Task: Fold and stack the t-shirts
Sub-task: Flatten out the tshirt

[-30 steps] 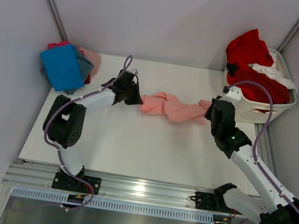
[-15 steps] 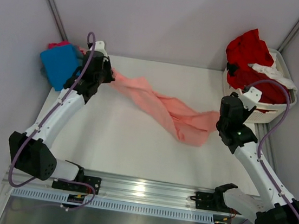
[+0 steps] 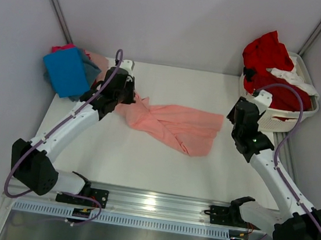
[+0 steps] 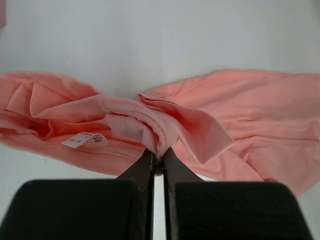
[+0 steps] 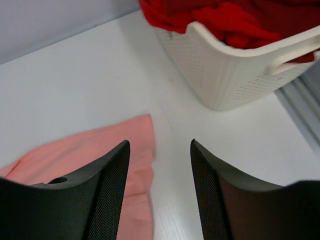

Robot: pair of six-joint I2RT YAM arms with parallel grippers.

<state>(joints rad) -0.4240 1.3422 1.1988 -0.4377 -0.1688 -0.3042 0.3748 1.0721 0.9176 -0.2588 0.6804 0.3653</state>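
Observation:
A salmon-pink t-shirt (image 3: 174,124) lies loosely spread and creased across the middle of the white table (image 3: 144,159). My left gripper (image 3: 129,97) is shut on a bunched fold at its left end; the left wrist view shows cloth (image 4: 150,125) pinched between the fingertips of that gripper (image 4: 158,152), with a white label (image 4: 85,140) beside it. My right gripper (image 3: 235,114) hovers open just past the shirt's right edge. In the right wrist view this gripper (image 5: 159,142) has nothing between its fingers, and the shirt's corner (image 5: 135,135) lies below the left finger.
A pile of t-shirts, bright blue (image 3: 67,70) on top with grey, magenta and pale pink beneath, sits at the back left corner. A white slatted basket (image 3: 278,115) at the back right holds a red shirt (image 3: 270,60) and a white one (image 3: 291,77). The basket's wall (image 5: 235,75) stands close to my right gripper.
The right gripper has opened and let go of the shirt. The left gripper swung out to the back left and came back right, and the shirt now lies flatter on the table.

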